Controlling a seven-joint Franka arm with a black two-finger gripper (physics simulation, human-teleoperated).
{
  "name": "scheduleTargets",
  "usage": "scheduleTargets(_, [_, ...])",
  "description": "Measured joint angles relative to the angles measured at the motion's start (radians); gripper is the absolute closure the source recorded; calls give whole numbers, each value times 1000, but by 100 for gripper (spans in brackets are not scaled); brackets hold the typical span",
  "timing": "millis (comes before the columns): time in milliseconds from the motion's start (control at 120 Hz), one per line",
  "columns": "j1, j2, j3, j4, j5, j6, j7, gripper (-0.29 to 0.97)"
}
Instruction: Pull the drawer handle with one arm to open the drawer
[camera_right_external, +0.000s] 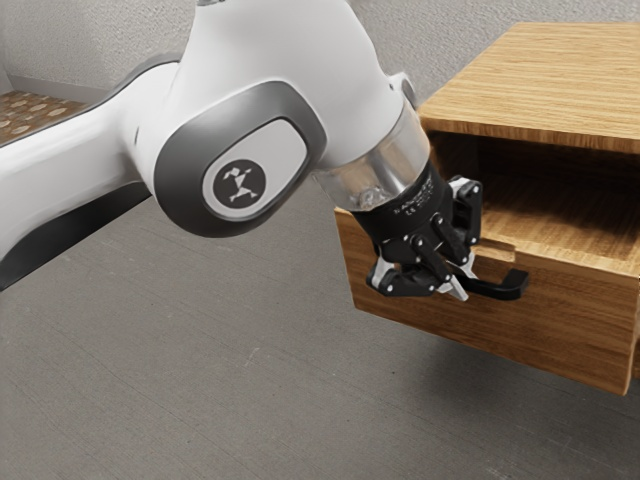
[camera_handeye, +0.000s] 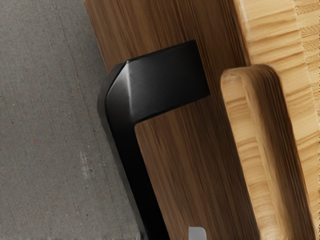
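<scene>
One black tool (camera_right_external: 425, 285) pinches the black drawer handle (camera_right_external: 503, 286) near its end at the exterior view's left; the wooden drawer (camera_right_external: 540, 325) stands partly pulled out of its cabinet (camera_right_external: 540, 80).

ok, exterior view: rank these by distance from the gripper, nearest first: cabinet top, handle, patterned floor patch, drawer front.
1. Handle: right at the gripper, sticking out toward the exterior view's right.
2. Drawer front: just behind and below the handle.
3. Cabinet top: above, toward the upper right.
4. Patterned floor patch: far off at the exterior view's upper left.
</scene>
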Motion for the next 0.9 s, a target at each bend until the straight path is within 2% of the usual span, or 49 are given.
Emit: scheduleTargets(900, [-7, -214, -40, -235, -2, 52, -14, 79])
